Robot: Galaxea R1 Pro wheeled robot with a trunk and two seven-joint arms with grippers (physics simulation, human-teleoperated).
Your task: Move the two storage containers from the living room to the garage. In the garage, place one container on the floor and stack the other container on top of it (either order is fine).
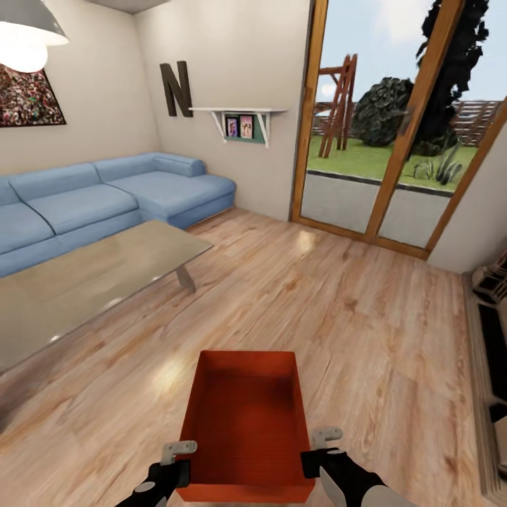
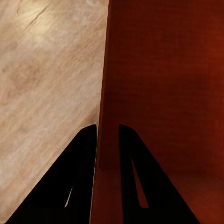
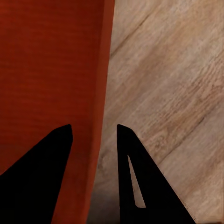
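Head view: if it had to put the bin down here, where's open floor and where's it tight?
Open wood floor ahead of the storage container, running to the glass doors, and to its right up to the dark unit at the edge. Tight on the left: coffee table with the blue sofa behind it. Left gripper and right gripper straddle the container's side walls.

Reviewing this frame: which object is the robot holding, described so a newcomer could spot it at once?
Held up above the light wood plank floor, nearer than the glass-topped coffee table, is a red-orange rectangular open-topped plastic bin. The left gripper and right gripper straddle its side walls; nothing nearby shares its colour.
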